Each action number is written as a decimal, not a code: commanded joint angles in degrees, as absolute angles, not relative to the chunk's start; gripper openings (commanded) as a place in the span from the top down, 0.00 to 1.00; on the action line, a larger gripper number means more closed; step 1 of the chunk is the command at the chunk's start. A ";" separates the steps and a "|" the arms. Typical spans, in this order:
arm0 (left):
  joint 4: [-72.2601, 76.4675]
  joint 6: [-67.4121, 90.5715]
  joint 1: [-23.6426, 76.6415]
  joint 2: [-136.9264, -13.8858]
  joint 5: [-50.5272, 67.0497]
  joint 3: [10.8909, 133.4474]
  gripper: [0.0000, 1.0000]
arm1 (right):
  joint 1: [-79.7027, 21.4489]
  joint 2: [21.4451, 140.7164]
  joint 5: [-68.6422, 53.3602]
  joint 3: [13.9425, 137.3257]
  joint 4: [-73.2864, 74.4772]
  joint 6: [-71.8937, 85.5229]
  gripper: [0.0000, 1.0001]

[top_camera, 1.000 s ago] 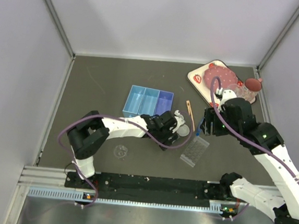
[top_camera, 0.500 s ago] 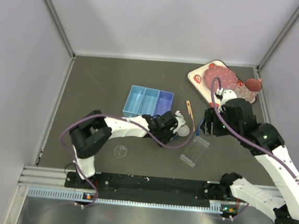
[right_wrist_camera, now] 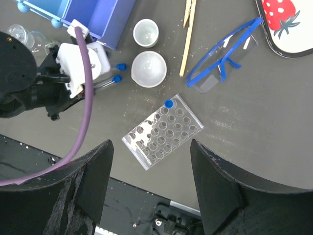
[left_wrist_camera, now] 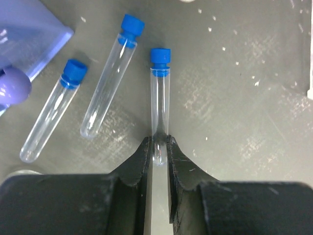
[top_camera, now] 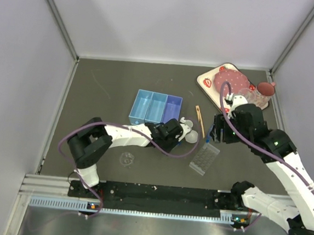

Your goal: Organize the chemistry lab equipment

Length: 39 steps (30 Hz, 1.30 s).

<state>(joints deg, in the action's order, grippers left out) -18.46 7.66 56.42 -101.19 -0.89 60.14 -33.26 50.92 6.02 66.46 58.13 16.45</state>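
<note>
Well rack (right_wrist_camera: pixel 161 131): we see it flat on the table (top_camera: pixel 110 86), with a blue cap (right_wrist_camera: pixel 168 103) in its far corner well.
Right pincer (right_wrist_camera: pixel 149 144): above the rack, fingers apart, holding nothing.
Left pincer (left_wrist_camera: pixel 159 149): left of the rack, clamped on the round end of a capped tube (left_wrist_camera: pixel 160 98).
Other tubes (left_wrist_camera: pixel 105 83): we count two beside it, left of the rack.
White bowls (right_wrist_camera: pixel 149 69): just beyond the rack.
Wooden tongs (right_wrist_camera: pixel 187 36): farther beyond the rack, beside blue goggles (right_wrist_camera: pixel 225 54).
</note>
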 commanded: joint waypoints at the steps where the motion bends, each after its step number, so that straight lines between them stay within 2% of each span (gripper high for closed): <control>1: -21.52 8.62 57.21 -95.90 -0.35 58.18 1.00 | -33.31 50.89 6.59 66.36 55.99 17.66 0.35; 9: -26.63 8.00 57.92 -80.36 7.19 58.01 1.00 | -33.49 51.68 0.97 67.33 55.29 19.51 0.34; 18: -25.76 8.79 57.92 -66.82 20.21 57.75 1.00 | -33.49 49.40 -15.54 63.11 46.42 22.85 0.34; 25: -19.08 10.02 57.83 -60.47 26.10 54.41 1.00 | -33.66 49.66 -29.16 60.47 37.98 28.12 0.33; 39: -15.03 10.63 57.66 -57.04 27.34 52.56 1.00 | -39.19 50.71 -34.90 56.95 30.59 33.13 0.36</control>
